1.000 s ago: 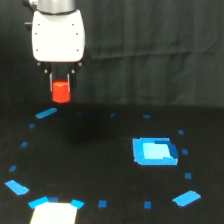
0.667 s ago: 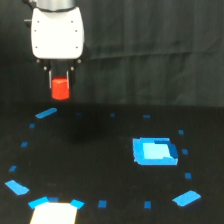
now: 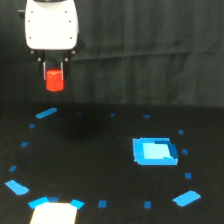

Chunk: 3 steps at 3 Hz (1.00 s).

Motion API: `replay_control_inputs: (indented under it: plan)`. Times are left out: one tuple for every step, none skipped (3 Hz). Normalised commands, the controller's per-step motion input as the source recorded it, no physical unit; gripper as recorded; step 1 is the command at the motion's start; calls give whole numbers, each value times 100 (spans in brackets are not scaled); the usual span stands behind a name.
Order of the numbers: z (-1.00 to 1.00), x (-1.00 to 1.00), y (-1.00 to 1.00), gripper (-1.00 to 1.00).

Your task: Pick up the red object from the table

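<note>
The red object (image 3: 54,80) is a small red-orange block hanging in the air at the exterior view's upper left, well above the black table (image 3: 100,165). My gripper (image 3: 54,75) points straight down under its white housing (image 3: 51,25) and is shut on the block, with dark fingers on both sides of it. The block's lower half shows below the fingertips. A faint dark shadow lies on the table beneath it.
A blue square patch (image 3: 154,151) lies on the table at the exterior view's right. Small blue tape marks ring the surface. A white piece with blue corners (image 3: 54,212) sits at the bottom left edge. A dark curtain fills the background.
The gripper has risen a little further with the red block still held. The block hangs higher above the table than a second ago.
</note>
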Motion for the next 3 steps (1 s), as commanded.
replay_control_inputs:
  plan:
    - [31, 38, 13, -100]
    - [-12, 2, 2, -100]
    - [-4, 12, -5, -94]
